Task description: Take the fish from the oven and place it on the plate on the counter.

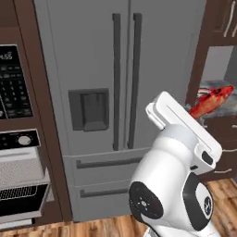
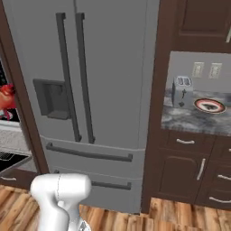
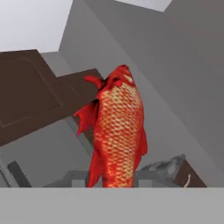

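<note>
The red-orange fish (image 3: pixel 118 127) stands up between my fingers in the hand view, and my gripper (image 3: pixel 112 183) is shut on its lower body. From the left base it sticks out past my white hand toward the upper right, as the fish (image 1: pixel 212 100), in the air in front of the counter, right of the fridge. The oven (image 1: pixel 21 159) is far left, its door (image 1: pixel 23 200) dropped open under a wire rack. The plate (image 2: pixel 210 106) lies on the granite counter (image 2: pixel 189 121) to the right, beside a toaster (image 2: pixel 182 91).
A tall grey double-door fridge (image 1: pixel 115 92) with a dispenser stands straight ahead between oven and counter. A black microwave (image 1: pixel 13 83) sits above the oven. Brown cabinets (image 2: pixel 198 22) hang over the counter, with drawers (image 2: pixel 187 167) below. The floor is wood.
</note>
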You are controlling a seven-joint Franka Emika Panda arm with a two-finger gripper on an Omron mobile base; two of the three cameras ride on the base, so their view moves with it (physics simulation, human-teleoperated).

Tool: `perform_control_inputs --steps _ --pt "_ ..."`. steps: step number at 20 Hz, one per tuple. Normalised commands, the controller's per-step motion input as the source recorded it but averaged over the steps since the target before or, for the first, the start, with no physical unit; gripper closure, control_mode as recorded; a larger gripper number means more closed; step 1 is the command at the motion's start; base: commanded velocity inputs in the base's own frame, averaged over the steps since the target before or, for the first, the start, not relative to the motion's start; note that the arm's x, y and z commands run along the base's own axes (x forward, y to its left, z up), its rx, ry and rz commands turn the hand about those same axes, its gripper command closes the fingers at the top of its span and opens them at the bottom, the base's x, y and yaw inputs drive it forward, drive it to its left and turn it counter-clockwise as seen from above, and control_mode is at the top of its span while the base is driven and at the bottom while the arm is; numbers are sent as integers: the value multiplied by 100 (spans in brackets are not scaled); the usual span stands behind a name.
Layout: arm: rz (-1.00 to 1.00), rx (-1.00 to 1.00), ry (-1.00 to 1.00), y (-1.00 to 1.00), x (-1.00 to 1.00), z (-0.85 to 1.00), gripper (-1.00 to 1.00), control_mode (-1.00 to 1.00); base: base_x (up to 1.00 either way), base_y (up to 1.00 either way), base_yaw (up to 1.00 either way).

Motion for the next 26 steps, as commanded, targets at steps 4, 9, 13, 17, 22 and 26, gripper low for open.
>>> perform_control_inputs --steps 4,9,13,17,22,26 --pt "0 0 0 0 0 0 100 100 -32 -100 -2" --pt "0 0 0 0 0 0 100 100 30 -100 0" --pt "0 0 0 0 0 0 100 100 46 -100 0" --pt "0 0 0 0 0 0 100 100 50 -100 -3" --pt "0 0 0 0 0 0 100 100 34 -67 -18" --pt "0 0 0 0 0 0 100 100 12 -3 -21"
